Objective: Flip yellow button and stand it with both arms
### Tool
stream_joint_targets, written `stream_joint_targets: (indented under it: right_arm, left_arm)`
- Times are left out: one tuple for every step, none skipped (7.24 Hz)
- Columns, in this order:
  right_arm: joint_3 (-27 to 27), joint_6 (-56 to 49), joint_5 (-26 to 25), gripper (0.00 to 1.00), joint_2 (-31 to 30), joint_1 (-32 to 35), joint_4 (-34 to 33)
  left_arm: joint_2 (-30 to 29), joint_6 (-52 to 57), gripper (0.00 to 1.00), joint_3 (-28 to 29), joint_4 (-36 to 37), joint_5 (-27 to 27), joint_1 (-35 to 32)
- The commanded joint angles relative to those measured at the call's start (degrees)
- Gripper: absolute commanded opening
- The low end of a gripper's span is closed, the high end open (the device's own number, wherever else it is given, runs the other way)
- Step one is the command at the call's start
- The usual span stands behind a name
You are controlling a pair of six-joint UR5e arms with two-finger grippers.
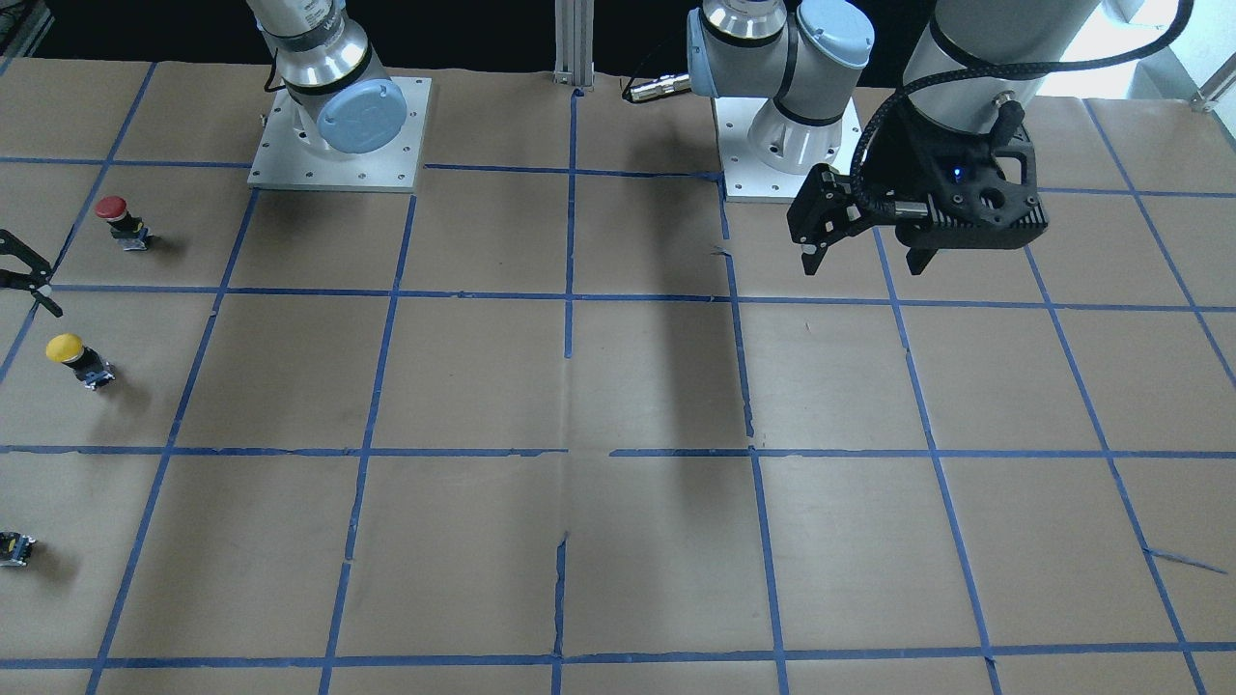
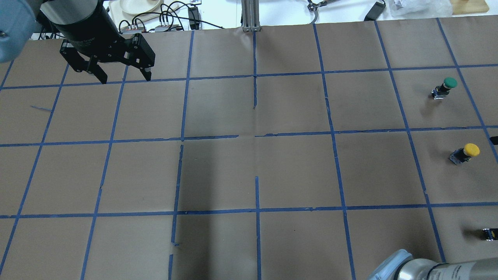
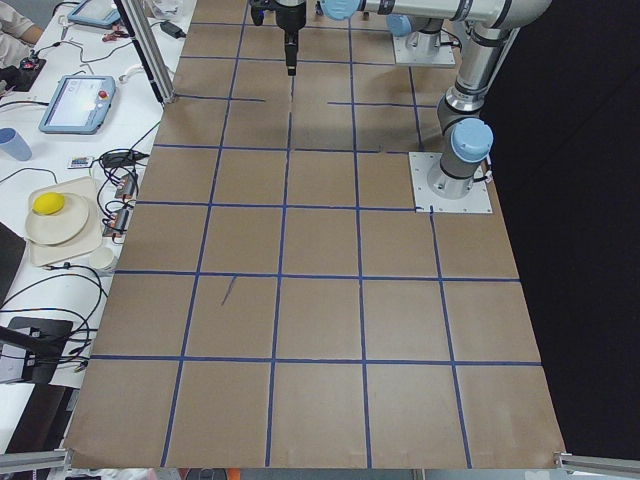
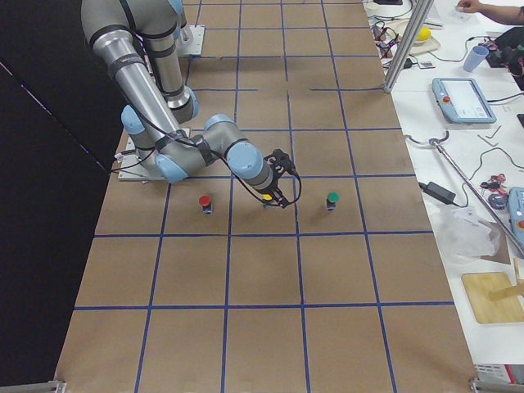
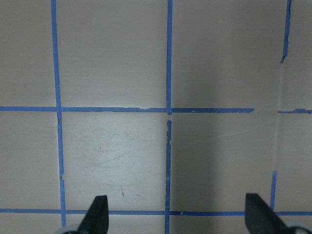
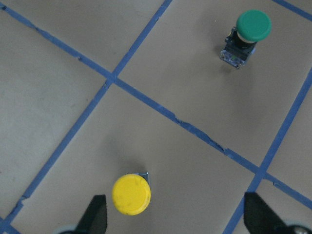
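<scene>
The yellow button stands cap up on its black body at the table's right end; it also shows in the overhead view and the exterior right view. My right gripper is open and empty, hovering above it. In the right wrist view the yellow cap lies between the fingers, close to the left fingertip. The right gripper's fingers just show at the front view's left edge. My left gripper is open and empty, high over the far left of the table, and also shows in the front view.
A red-capped button and a green-capped button stand on either side of the yellow one. Blue tape lines grid the brown paper. A side bench holds cables and plates.
</scene>
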Motion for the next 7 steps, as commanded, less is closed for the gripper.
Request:
stream_joint_targets:
  right_arm:
    - [-2.36, 25.49, -5.18, 1.00, -8.49, 9.08, 8.86]
    - [-4.63, 36.95, -9.56, 1.00, -10.00, 13.56, 11.78]
    - [-9.52, 50.29, -12.56, 1.00, -10.28, 18.21, 19.99]
    - [-15.40, 63.48, -13.20, 1.00, -10.11, 23.05, 27.64]
    - [-19.20, 75.18, -13.38, 1.00, -10.11, 28.14, 34.33]
    - [-21.59, 81.91, -16.25, 1.00, -10.28, 34.02, 36.40]
    - [-22.39, 84.85, -17.24, 1.00, -11.24, 40.17, 39.90]
  left_arm:
    - [-0.08, -0.01, 0.97, -0.10, 0.00, 0.00, -0.09]
    - [-0.08, -0.01, 0.97, -0.10, 0.00, 0.00, -0.09]
    - [-0.17, -0.01, 0.97, -0.10, 0.00, 0.00, -0.09]
    - [-0.17, -0.01, 0.97, -0.10, 0.00, 0.00, -0.09]
    - [-0.17, -0.01, 0.97, -0.10, 0.00, 0.00, -0.09]
    - [-0.17, -0.01, 0.97, -0.10, 0.00, -0.09, -0.09]
    - [-0.17, -0.01, 0.97, -0.10, 0.00, -0.09, -0.09]
